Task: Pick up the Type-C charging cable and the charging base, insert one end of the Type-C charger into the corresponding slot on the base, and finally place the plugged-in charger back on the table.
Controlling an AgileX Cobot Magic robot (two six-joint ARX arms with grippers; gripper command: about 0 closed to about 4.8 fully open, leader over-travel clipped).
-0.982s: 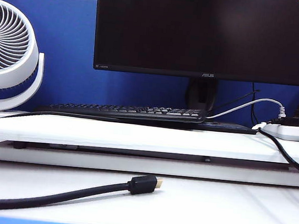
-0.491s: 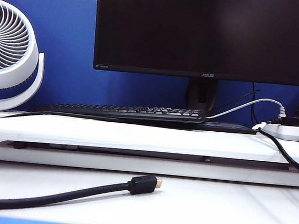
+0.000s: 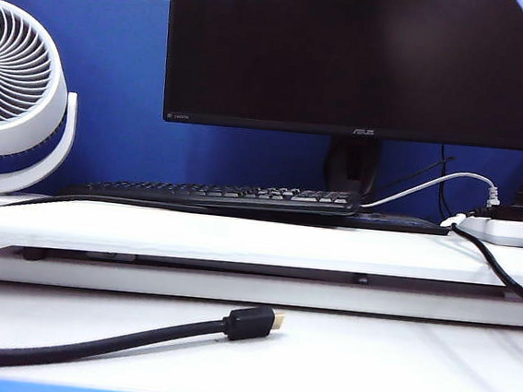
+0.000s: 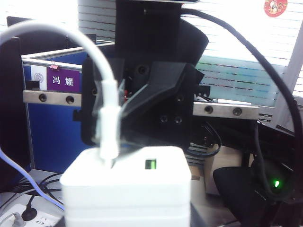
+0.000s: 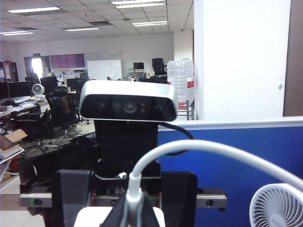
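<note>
Exterior view: neither hand shows; a thick black gold-tipped cable (image 3: 137, 337) lies on the broad white desk (image 3: 366, 364).

Left wrist view: the left hand (image 4: 128, 213) grasps the small white rectangular charging base (image 4: 125, 189), held up off the desk, with the thin white Type-C cable (image 4: 102, 85) plugged into it.

Right wrist view: the right hand (image 5: 134, 213) is clenched on that cable's plug (image 5: 134, 189), opposite the left.

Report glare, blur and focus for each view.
Exterior view: sharp, evenly lit, soft shadow beside the black cable. Left wrist view: base overexposed, windows blown out, cable plug slightly soft. Right wrist view: near cable blurred, office behind it sharper.
</note>
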